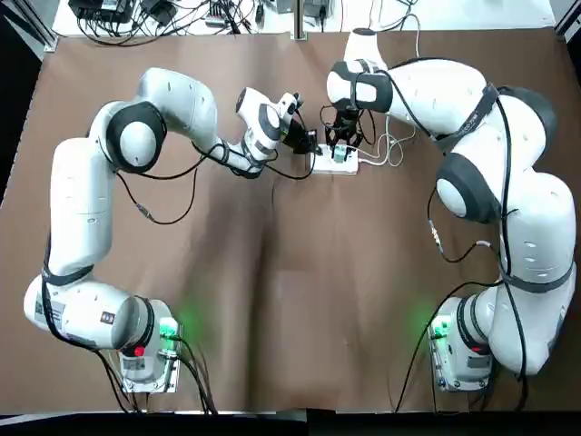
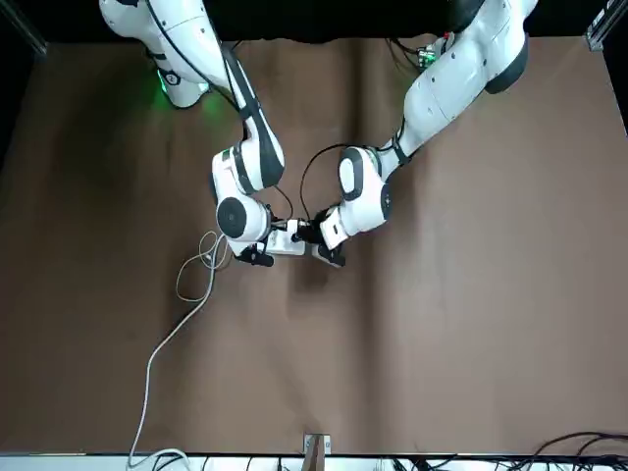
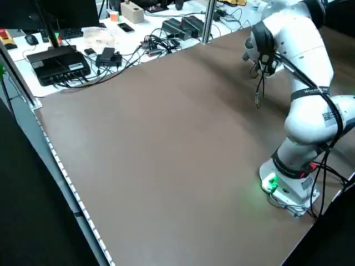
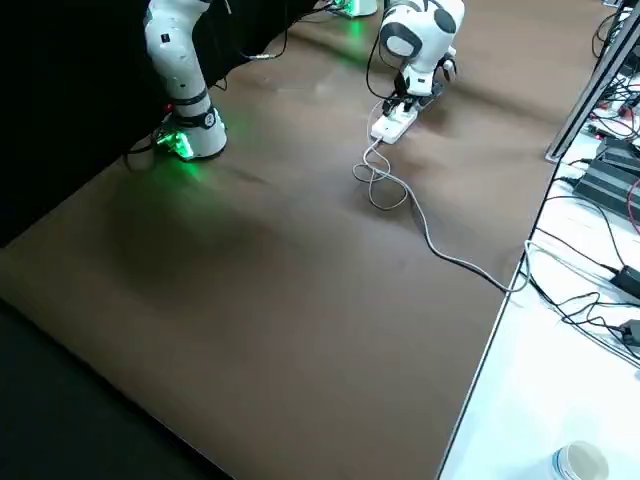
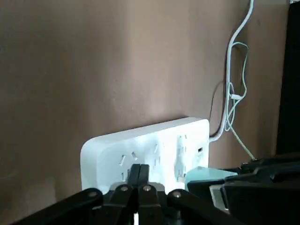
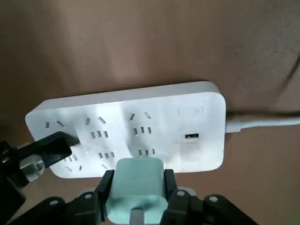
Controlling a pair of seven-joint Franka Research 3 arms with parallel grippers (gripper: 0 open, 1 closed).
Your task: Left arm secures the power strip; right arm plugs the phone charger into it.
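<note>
Left gripper [image 5: 139, 169]: fingers narrow, tips together, nothing visible between them. They're at the end of the power strip [image 6: 164, 124] away from its thick white cord [image 6: 262, 123], tips over the socket face. Can't tell if they press on it.

Right gripper [image 6: 137, 177]: fingers holding the phone charger [image 6: 138, 187], one on each side of the teal body. Charger sits between the fingers and overlaps the strip's long edge, close to the socket group nearest the USB port [image 6: 191, 136]. Prongs hidden by the body; can't tell if it's in the sockets or just above.

Strip lies on the table [image 1: 272, 272], socket face up, under both sets of fingers. Cord leaves from the end on the right fingers' side, well apart from the left fingers. Thin charger cable [image 5: 244, 86] is looped beside the thick cord, past the right fingers as seen from the left ones. Both grippers are close together, left fingers near the charger but apart from it.
</note>
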